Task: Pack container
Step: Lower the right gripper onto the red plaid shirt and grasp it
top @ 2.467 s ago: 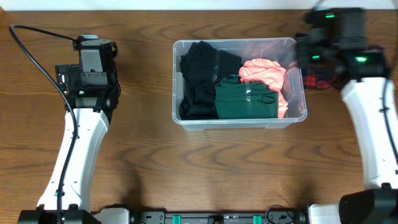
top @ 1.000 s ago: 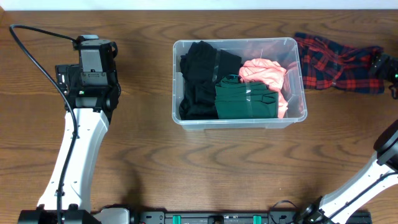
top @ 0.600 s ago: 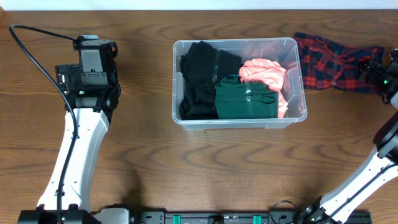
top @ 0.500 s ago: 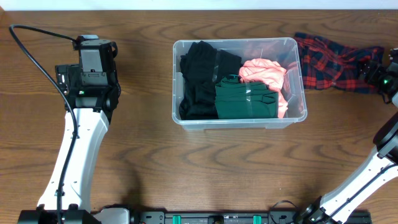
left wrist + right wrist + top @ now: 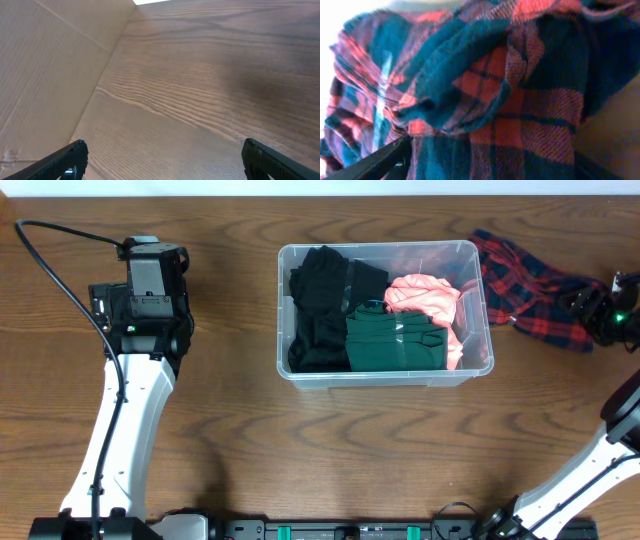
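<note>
The container (image 5: 385,377), a clear plastic bin, stands mid-table and holds black clothing (image 5: 320,310), a folded green garment (image 5: 392,340) and a pink garment (image 5: 428,300). To its right a red and dark plaid cloth (image 5: 530,285) lies rumpled on the table. My right gripper (image 5: 598,315) is at that cloth's right end. In the right wrist view the plaid cloth (image 5: 520,100) fills the space between the wide-apart jaws of the right gripper (image 5: 490,162). My left gripper (image 5: 150,255) hovers far left, and in the left wrist view the left gripper (image 5: 165,165) is open over bare wood.
A black cable (image 5: 50,270) loops at the far left by the left arm. A beige wall or board (image 5: 45,75) borders the table in the left wrist view. The right arm's white link (image 5: 620,440) rises along the right edge.
The right arm left the container's corner, swung to the far right, then came in at the plaid cloth. The cloth's right end has shifted toward the front. The left arm has stayed still.
</note>
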You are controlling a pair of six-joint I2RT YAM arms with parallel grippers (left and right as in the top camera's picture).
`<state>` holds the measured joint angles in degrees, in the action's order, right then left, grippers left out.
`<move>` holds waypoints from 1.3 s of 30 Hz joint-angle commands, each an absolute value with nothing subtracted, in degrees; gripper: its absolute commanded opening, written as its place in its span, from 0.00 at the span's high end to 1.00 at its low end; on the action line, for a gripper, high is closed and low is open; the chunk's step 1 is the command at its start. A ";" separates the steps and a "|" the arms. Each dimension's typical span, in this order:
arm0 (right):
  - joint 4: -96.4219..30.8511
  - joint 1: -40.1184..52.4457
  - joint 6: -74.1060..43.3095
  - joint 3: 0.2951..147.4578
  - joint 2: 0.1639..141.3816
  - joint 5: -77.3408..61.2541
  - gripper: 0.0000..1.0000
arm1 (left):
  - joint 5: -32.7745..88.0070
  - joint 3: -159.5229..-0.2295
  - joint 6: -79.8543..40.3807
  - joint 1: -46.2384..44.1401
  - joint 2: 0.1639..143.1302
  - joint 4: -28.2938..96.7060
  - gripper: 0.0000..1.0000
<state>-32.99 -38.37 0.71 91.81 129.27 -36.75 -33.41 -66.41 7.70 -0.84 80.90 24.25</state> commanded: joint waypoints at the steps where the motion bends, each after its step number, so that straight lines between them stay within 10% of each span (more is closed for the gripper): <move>1: -35.42 -39.31 1.89 88.97 130.04 -24.12 0.14 | -33.91 -67.46 7.62 -0.67 81.23 24.40 0.02; 39: -35.16 -37.10 0.62 88.82 137.16 -33.50 0.01 | -33.91 -67.46 7.62 -0.67 81.23 24.40 0.02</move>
<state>-31.07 -38.28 5.08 93.01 130.13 -33.43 -33.41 -66.41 7.68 -0.84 80.90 24.25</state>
